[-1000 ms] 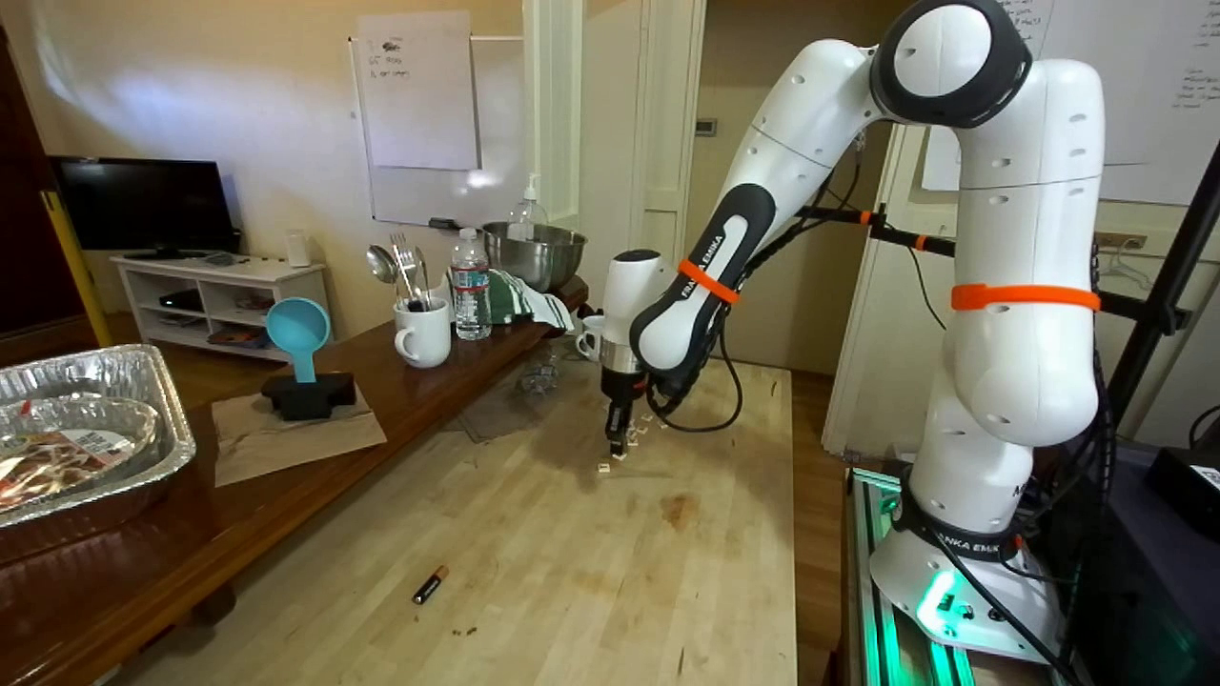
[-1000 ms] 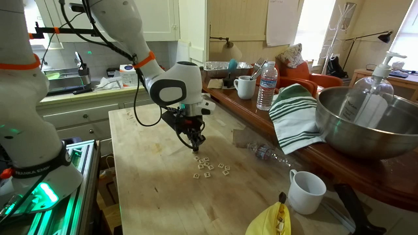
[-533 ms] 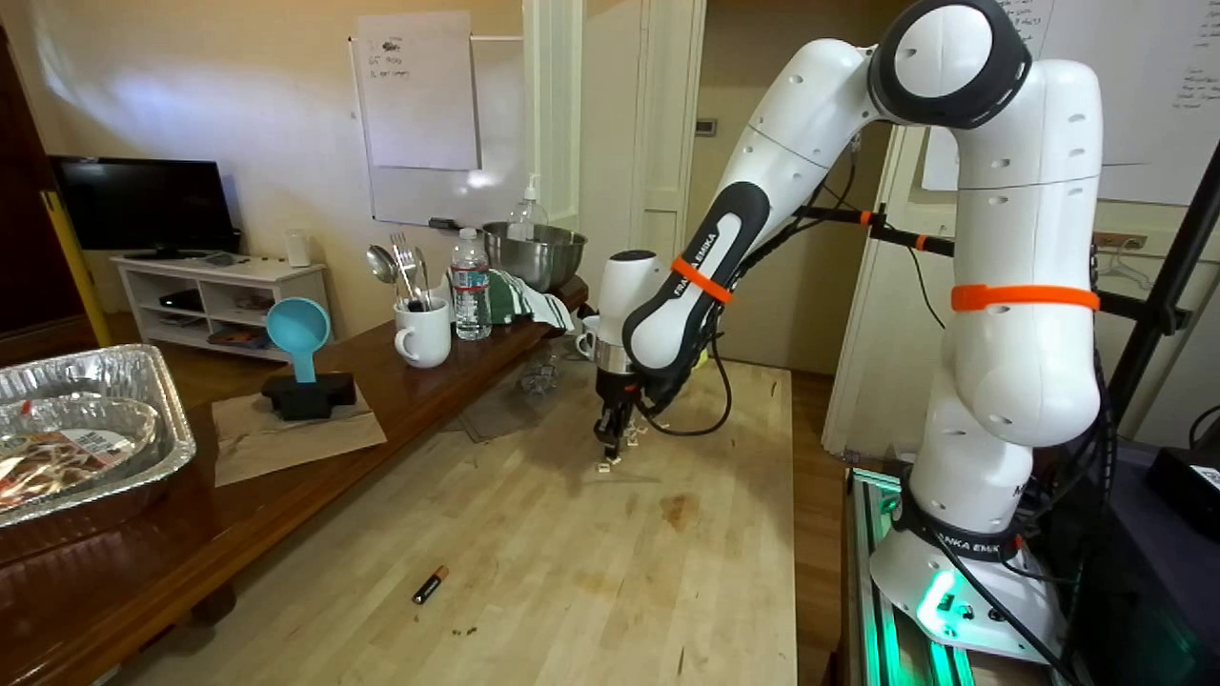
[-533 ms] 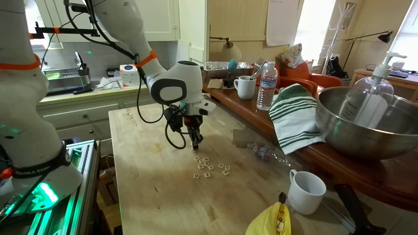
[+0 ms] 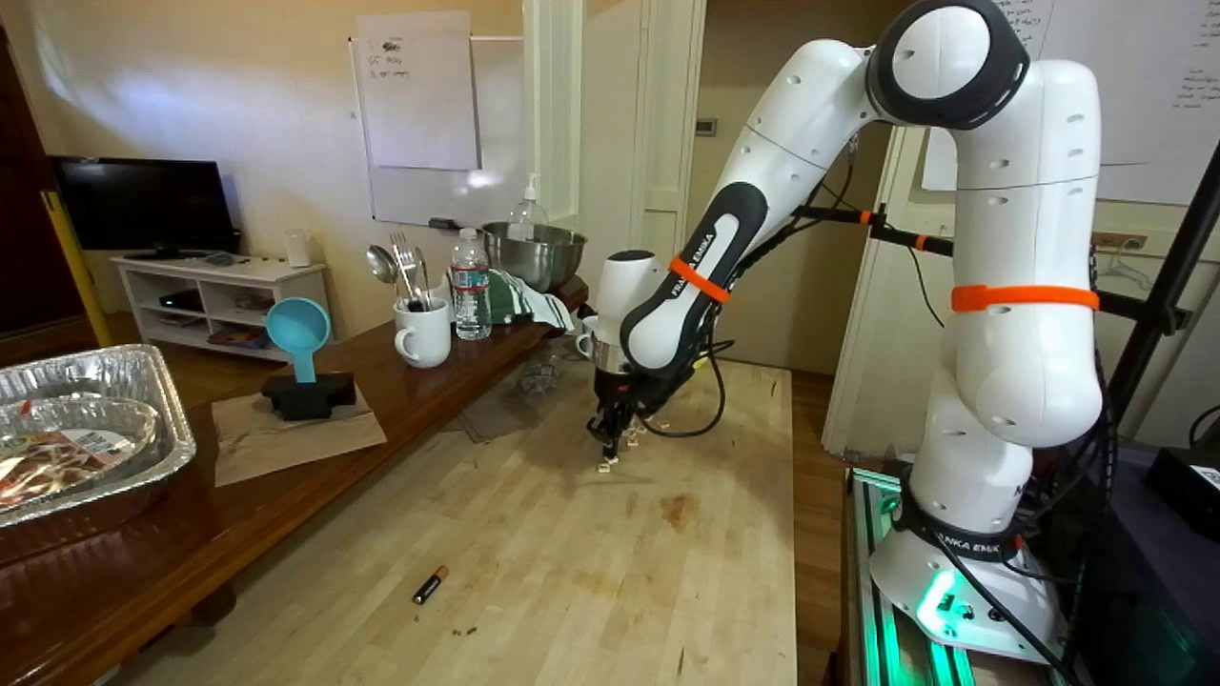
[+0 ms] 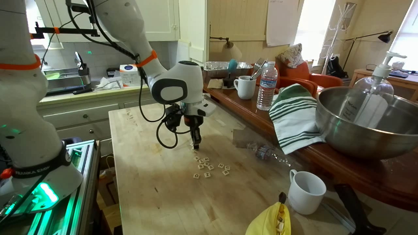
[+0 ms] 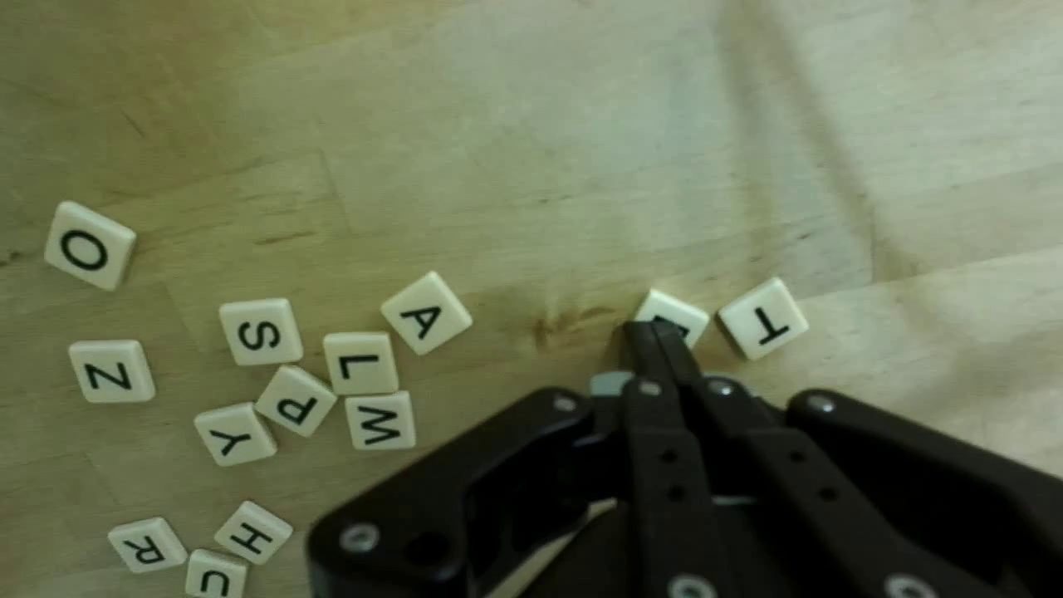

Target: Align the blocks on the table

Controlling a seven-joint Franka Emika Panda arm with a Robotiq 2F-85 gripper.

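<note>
Several small pale letter blocks lie on the light wooden table point(image 6: 156, 202). In the wrist view my gripper point(image 7: 652, 325) points down with its fingertips pressed together and nothing between them. The tips cover part of one block point(image 7: 679, 311); I cannot tell if they touch it. The T block point(image 7: 763, 319) lies just beside that block with a narrow gap, turned differently. The A block point(image 7: 426, 313), L block point(image 7: 361, 363), S block point(image 7: 262, 332), Z block point(image 7: 112, 371) and O block point(image 7: 90, 245) lie scattered to the left. The gripper also shows in both exterior views point(image 5: 608, 452) point(image 6: 196, 147).
A yellow pouch point(image 6: 269, 220), a white mug point(image 6: 307, 192) and a clear plastic bottle point(image 6: 264, 152) lie on the table. A battery point(image 5: 430, 584) lies nearer in an exterior view. A raised dark brown counter point(image 5: 381, 381) runs along one side.
My gripper has turned about its upright axis and shifted slightly toward the end block. The block at its tips has moved closer to that end block.
</note>
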